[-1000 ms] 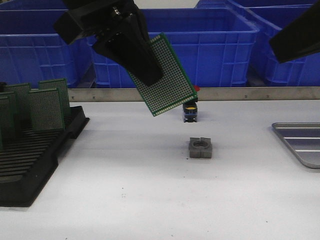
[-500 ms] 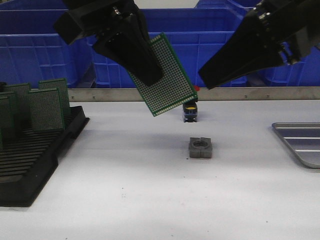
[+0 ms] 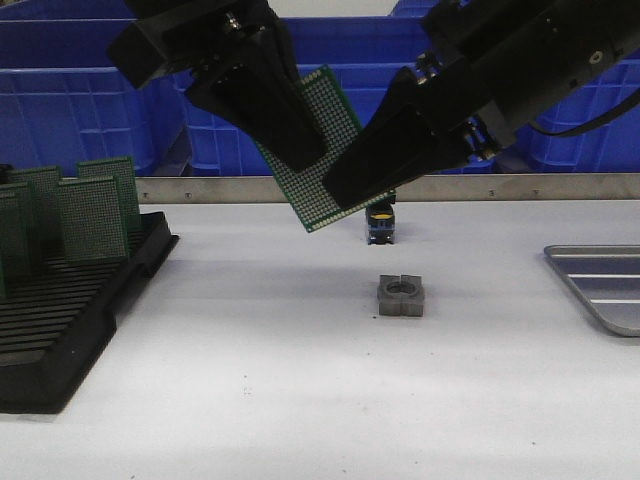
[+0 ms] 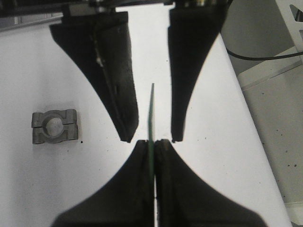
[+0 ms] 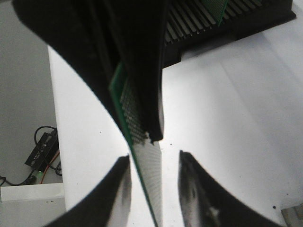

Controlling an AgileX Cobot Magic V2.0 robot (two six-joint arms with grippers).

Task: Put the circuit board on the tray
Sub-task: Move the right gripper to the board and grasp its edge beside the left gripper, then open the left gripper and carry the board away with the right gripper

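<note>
left gripper [image 3: 300, 160] clamps green perforated circuit board [image 3: 340, 130] aloft | right gripper [image 5: 154, 163] jaws wide, straddling its edge | silver ribbed metal tray [image 3: 600, 285] at 3 o'clock, bare | handover pending

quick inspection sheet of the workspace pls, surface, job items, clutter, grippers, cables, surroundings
surface: white table, a few dark specks
board: green, tilted, held in the air above the table
tray: at the table's right edge, partly out of view, nothing seen on the visible part
clutter: grey metal block mid-table; small dark part behind it; black rack on the left with more boards standing in it
left gripper: shut on the board's edge
right gripper: open, fingers either side of the board, not closed
cables: black cable off the table edge
surroundings: blue bins behind the table
</note>
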